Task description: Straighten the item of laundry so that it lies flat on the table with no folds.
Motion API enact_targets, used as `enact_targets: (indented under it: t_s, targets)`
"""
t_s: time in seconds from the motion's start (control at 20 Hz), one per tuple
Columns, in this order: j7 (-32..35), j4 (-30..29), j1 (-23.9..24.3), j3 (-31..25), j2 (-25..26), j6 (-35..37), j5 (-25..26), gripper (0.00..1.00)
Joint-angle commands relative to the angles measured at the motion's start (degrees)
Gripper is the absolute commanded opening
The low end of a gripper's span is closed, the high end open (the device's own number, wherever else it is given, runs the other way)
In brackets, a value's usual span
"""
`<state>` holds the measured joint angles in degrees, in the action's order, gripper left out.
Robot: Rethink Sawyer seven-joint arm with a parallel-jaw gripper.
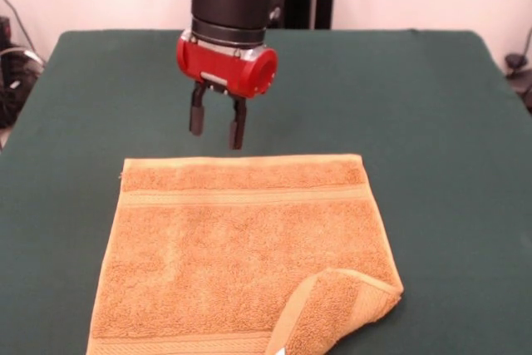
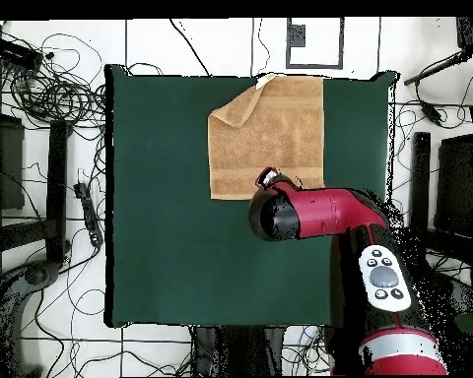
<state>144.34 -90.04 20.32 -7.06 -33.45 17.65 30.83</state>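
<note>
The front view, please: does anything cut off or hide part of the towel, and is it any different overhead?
Front view: the towel runs off the bottom edge, its folded corner partly cropped; the open claw hangs clear above the table. Overhead view: the arm covers the towel's lower edge.

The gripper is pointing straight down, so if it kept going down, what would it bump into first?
Probably the towel. The open gripper hangs right by its far edge, so it might just miss and touch the green table instead. The depth is hard to judge.

Bare table [image 1: 449,122] rings the towel [image 1: 241,247]; seemingly nothing obstructs.
</note>
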Motion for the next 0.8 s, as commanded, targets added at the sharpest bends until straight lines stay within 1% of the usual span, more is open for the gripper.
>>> enact_targets:
  t_s: [0.05,0.55,0.65,0.8]
  targets:
    - [1.9,-4.3,0.7,-4.1,8.1,-5.4,-0.2,1.00]
    - [1.3,2.0,-0.5,-2.7,16.1,-6.4,0.0,1.00]
    - [1.0,3.0,-1.0,-2.3,17.2,-7.0,0.5,1.00]
    - [1.6,2.9,-1.4,-1.6,17.4,-7.6,0.4,1.00]
